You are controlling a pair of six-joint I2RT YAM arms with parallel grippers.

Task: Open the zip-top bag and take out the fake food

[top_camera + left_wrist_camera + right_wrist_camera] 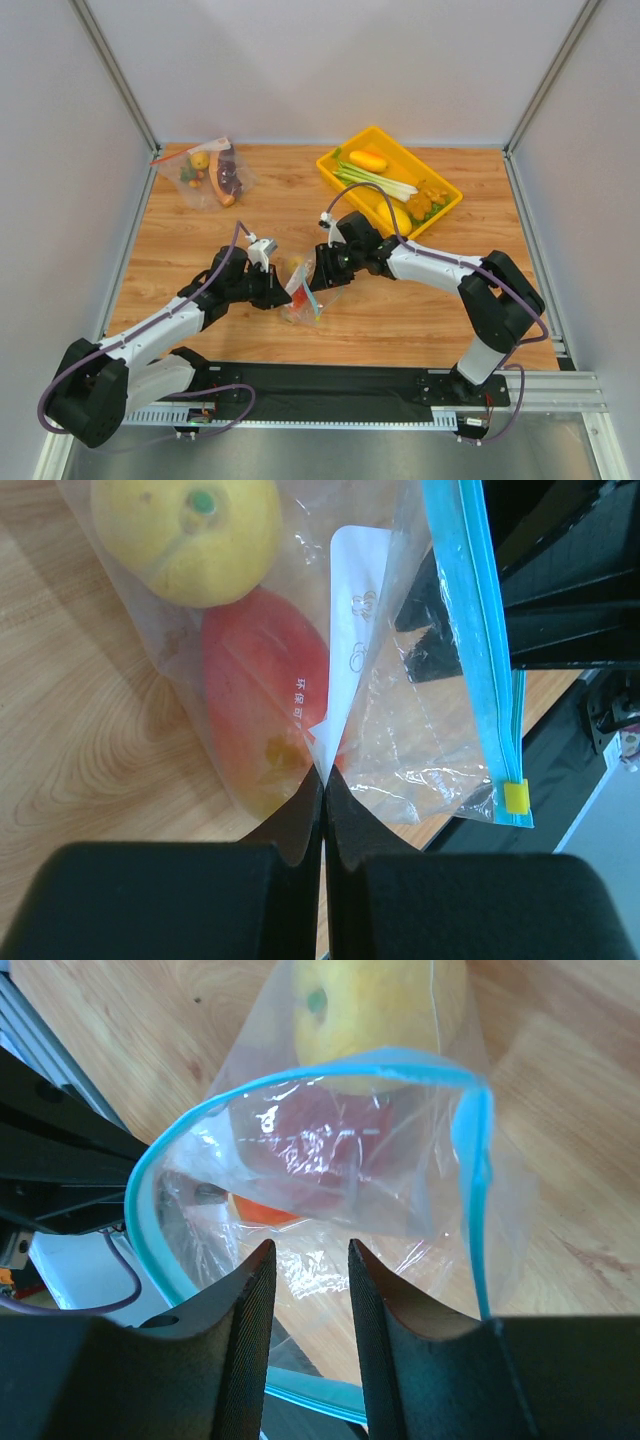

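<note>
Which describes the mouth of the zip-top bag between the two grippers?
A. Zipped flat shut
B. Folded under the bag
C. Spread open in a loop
C: in the right wrist view the zip-top bag has its blue zip strip curving around an open mouth, with the yellow fruit inside.

Faint Chinese print (300, 698), barely legible, on zip-top bag (410, 740)

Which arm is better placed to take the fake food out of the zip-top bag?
Right, probably. The right claw hangs partly open at the open mouth of the zip-top bag, facing the fake food. The left claw is shut on the bag's wall.
</note>
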